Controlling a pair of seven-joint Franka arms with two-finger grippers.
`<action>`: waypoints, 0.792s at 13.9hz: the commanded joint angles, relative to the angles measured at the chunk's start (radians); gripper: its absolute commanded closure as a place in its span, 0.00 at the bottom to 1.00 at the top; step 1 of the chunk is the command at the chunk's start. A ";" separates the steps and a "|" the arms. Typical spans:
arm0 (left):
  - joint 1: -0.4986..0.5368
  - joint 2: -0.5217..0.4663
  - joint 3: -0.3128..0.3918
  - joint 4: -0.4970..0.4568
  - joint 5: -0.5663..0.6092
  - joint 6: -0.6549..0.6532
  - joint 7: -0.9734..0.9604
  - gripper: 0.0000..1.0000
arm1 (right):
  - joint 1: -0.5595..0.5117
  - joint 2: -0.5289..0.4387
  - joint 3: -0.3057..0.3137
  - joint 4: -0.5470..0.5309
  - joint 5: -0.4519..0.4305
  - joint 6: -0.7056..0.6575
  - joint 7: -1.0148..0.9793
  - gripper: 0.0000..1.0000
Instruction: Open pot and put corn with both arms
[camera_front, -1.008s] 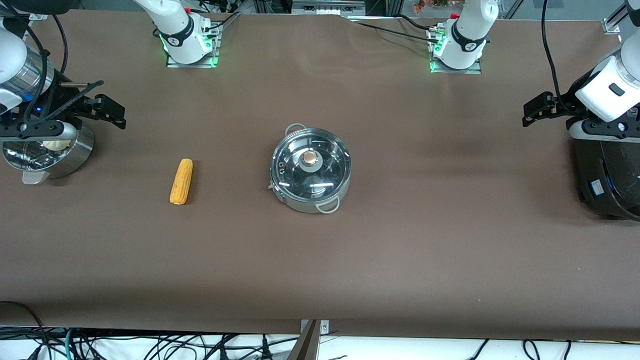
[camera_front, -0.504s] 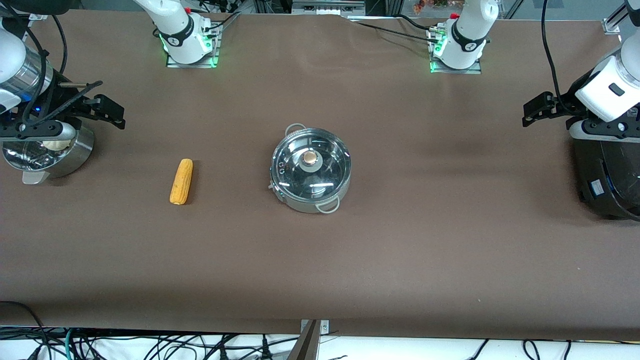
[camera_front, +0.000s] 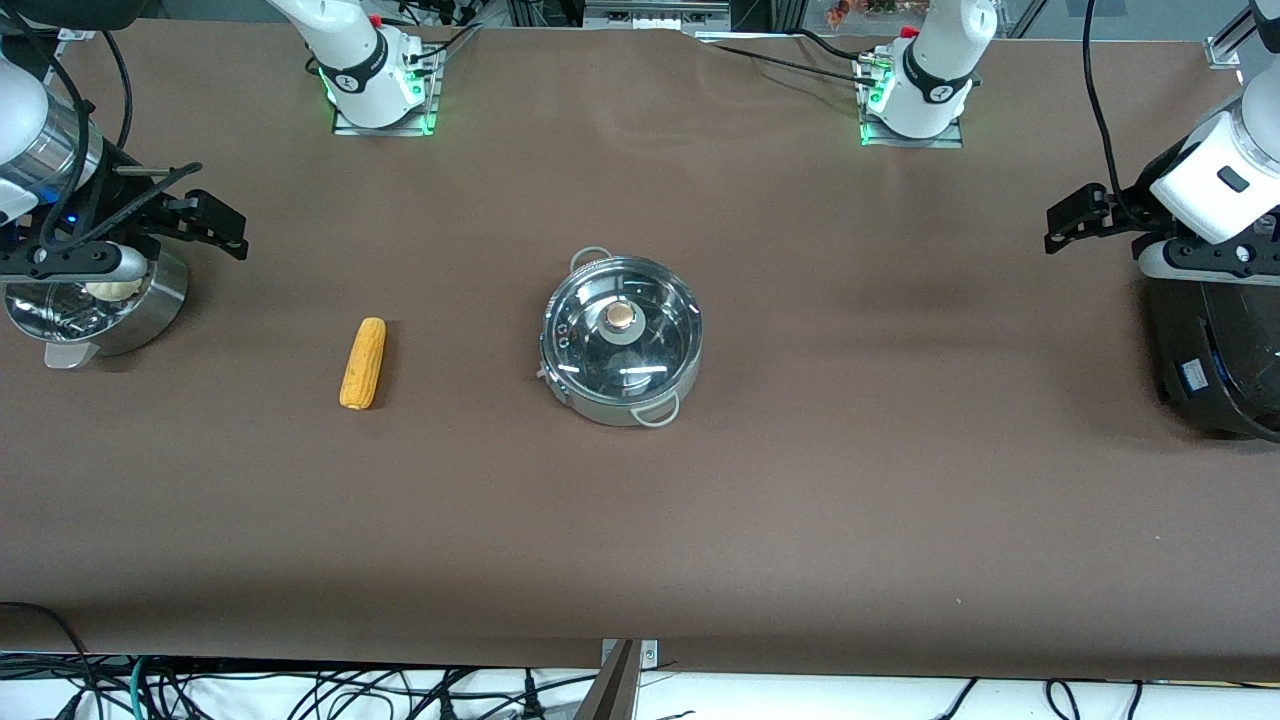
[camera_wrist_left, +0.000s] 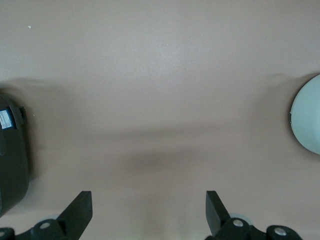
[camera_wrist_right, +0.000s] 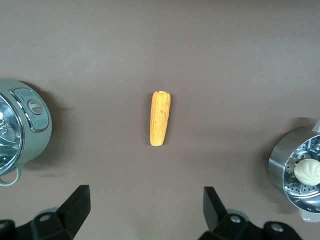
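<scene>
At mid-bench we list the pot (camera_front: 621, 340), pale mint-green, sitting on the brown bench (camera_front: 800, 500) with its glass lid (camera_front: 622, 322) on and the knob (camera_front: 622, 316) at the lid's centre. One wire handle (camera_front: 655, 415) points toward the front camera, and the second handle (camera_front: 590, 257) points toward the arm bases.

Toward the right arm's end of the pot we list the corn (camera_front: 363, 362), a yellow-orange cob lying flat on the bench, well apart from the pot, untouched. In the right wrist view the corn (camera_wrist_right: 160, 118) lies between the pot (camera_wrist_right: 20, 132) and the steamer bowl (camera_wrist_right: 297, 172).

At the right arm's end of the bench we note the steamer bowl (camera_front: 95, 300) with a white bun (camera_front: 113, 290) in it. Our right gripper (camera_front: 205, 222) hangs over the bench just beside that bowl, jaws spread wide and holding nothing.

At the left arm's end we note a black cooker (camera_front: 1215, 355). Our left gripper (camera_front: 1075, 218) hangs over the bench just beside it, jaws wide apart and empty. In the left wrist view the cooker (camera_wrist_left: 11, 155) shows at one edge and a pale round edge (camera_wrist_left: 307, 115) at the other, which we cannot identify.
</scene>
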 joint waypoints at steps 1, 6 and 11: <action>0.001 0.008 0.000 0.021 -0.010 -0.017 -0.003 0.00 | -0.006 0.000 0.004 0.014 -0.010 -0.001 0.000 0.00; 0.001 0.007 0.000 0.021 -0.010 -0.019 -0.003 0.00 | -0.006 0.002 0.004 0.014 -0.010 -0.001 0.000 0.00; 0.001 0.006 -0.002 0.021 -0.010 -0.020 -0.022 0.00 | -0.006 0.000 0.004 0.014 -0.010 -0.001 0.000 0.00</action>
